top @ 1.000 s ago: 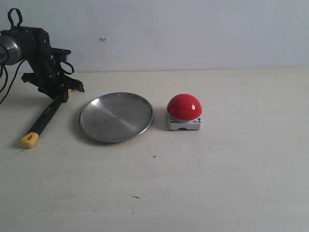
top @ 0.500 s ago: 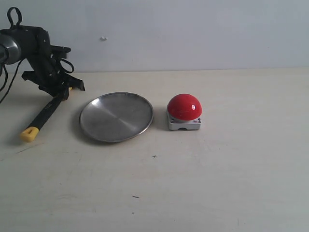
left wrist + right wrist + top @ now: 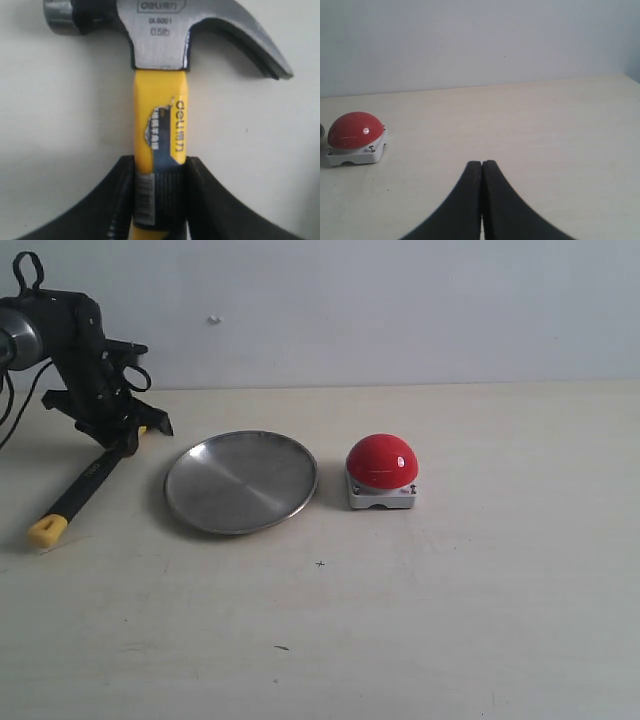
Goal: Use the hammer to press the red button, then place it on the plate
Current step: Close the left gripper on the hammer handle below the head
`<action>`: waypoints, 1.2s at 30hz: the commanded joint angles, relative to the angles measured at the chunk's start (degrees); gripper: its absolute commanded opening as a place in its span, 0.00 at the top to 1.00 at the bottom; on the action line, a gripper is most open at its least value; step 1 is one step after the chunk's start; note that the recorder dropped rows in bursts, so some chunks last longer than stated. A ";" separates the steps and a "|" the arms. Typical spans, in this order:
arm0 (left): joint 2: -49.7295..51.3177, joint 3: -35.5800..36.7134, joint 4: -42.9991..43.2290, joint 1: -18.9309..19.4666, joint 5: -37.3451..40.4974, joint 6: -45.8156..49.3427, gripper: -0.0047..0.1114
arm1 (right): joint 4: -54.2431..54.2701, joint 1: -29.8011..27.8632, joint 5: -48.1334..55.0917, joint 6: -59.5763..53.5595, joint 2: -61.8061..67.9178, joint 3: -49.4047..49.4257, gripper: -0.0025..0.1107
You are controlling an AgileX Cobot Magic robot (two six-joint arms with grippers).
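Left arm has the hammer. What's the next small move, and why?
Probably let go of the hammer and grip it anew before carrying it right, toward the red button. The left gripper is clamped on the yellow handle below the head, but the butt end hangs low, and the plate lies between hammer and button. Nothing touches the button.

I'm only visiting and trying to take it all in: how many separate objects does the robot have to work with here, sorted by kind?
hammer: 1
plate: 1
red button: 1
Total: 3
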 commanded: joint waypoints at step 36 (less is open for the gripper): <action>-1.76 -0.31 -1.04 0.05 3.90 2.22 0.60 | -0.24 -0.35 -0.36 -0.09 -0.23 0.14 0.98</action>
